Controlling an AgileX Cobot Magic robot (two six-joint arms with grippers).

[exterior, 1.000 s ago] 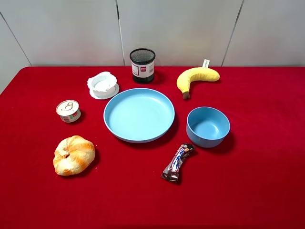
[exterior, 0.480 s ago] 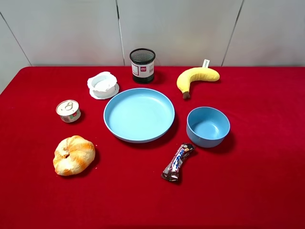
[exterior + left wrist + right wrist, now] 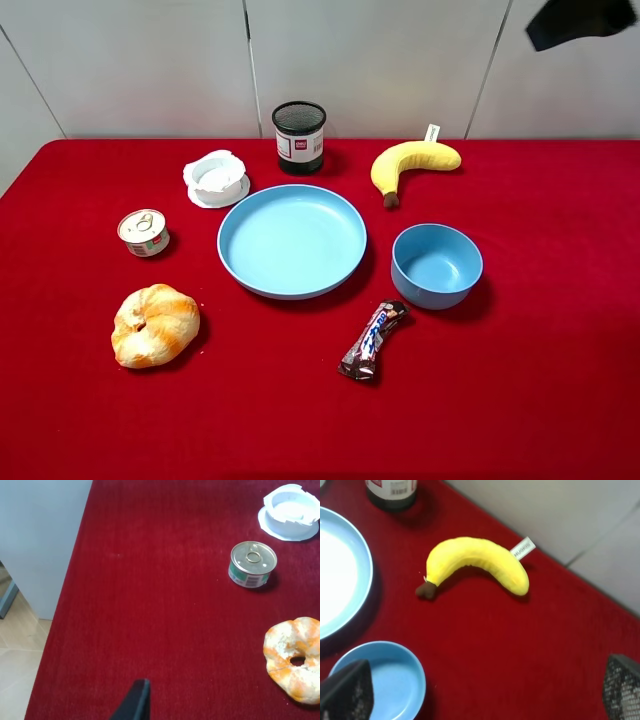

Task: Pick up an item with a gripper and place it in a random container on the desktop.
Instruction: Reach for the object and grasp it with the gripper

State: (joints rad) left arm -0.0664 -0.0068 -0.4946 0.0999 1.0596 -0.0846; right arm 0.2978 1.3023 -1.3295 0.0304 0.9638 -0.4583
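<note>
The yellow banana, with a brown stem tip and a white tag, lies on the red desktop at the back right, apart from every dish. The large light-blue plate sits in the middle with nothing in it. In the right wrist view the banana lies well ahead of my right gripper. Its fingers stand wide apart and hold nothing. A dark part of the right arm shows at the top right, high above the table. Only one finger of my left gripper shows, over bare cloth.
A small deep blue bowl, a black mesh cup, a white dish, a tin can, a croissant and a chocolate bar stand around the plate. The table's side edge lies close to the left gripper.
A dark part of the right arm has come into the exterior view at the top right. Nothing on the table has moved.
</note>
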